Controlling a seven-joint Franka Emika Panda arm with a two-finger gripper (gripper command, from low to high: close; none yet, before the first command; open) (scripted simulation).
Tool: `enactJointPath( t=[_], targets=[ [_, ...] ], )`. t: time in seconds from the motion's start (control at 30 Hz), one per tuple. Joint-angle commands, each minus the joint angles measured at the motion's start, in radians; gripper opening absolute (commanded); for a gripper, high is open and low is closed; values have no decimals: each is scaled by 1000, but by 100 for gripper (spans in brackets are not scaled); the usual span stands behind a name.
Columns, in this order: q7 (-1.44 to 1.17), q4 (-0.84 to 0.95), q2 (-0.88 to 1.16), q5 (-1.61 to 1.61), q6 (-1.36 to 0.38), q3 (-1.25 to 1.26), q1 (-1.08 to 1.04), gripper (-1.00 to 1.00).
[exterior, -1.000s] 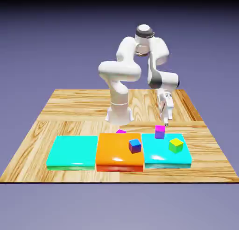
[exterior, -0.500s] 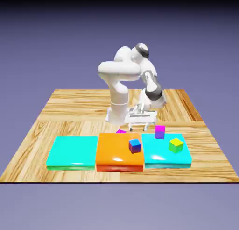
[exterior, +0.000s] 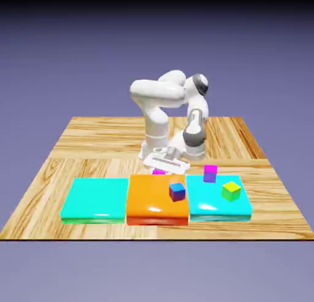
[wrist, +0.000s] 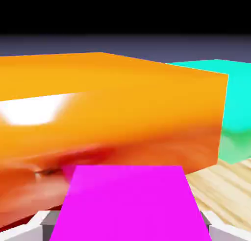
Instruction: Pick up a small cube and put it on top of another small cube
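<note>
On the streaky, pale-grained wooden bench, the pincer grasps the flat-faced magenta cube by opposite sides, just behind the glossy, round-edged orange block. Best now to keep the squeeze even and lift straight up, clearing that slick wall before carrying it over another cube.

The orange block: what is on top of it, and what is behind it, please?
On top sits one blue cube. Behind the orange block is a magenta cube, between the pincer's fingertips. In the exterior view, its lower part is covered by the block.
</note>
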Motion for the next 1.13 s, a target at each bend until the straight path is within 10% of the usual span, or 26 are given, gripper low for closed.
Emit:
enactJointPath(
  t=[0.0,0.73,1.0,1.03,1.1],
  targets=[
    [9,-8,10,-14,34,-15,36,-100],
    [-306,-168,284,-514,-505,-623,258,-100],
    [-292,-71,268,-491,-688,-486,-24,-100],
    [-292,-71,268,-491,-688,-486,-25,100],
    [-294,-84,270,-494,-664,-503,12,100]
  ],
)
